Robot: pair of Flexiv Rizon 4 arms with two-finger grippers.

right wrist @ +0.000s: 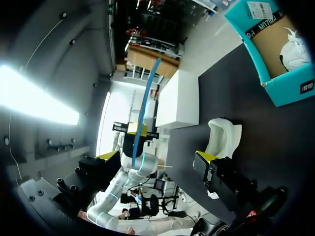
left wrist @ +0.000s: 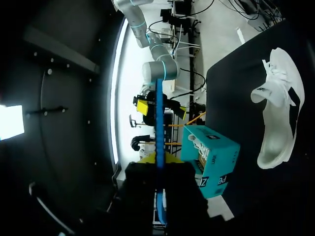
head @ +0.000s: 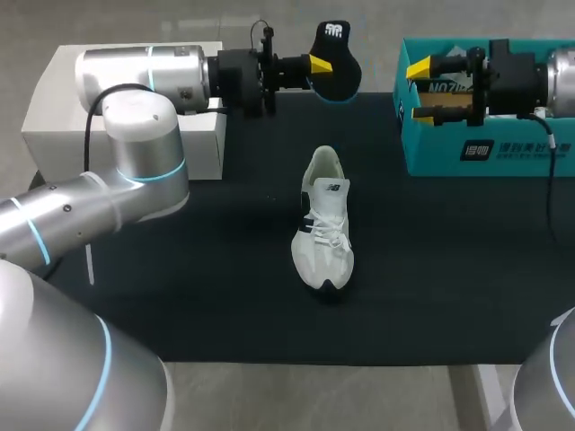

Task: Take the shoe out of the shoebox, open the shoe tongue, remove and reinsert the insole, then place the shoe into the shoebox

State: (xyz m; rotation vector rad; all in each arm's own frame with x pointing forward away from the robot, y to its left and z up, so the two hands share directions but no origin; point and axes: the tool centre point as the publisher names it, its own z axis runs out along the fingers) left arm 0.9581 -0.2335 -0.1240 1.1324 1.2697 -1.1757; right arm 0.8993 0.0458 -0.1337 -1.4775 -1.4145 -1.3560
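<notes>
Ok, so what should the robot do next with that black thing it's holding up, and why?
Probably pass the black insole over to the right gripper, which is open and facing it. The left jaws are shut on the insole, up in the air, so it is already out, and the shoe stands on the mat with its opening facing up.

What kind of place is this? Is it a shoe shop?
Probably a robot lab, not a shop: a silver left robot arm and right robot arm hang over a black table with a white lace-up sneaker and teal cardboard shoebox.
</notes>
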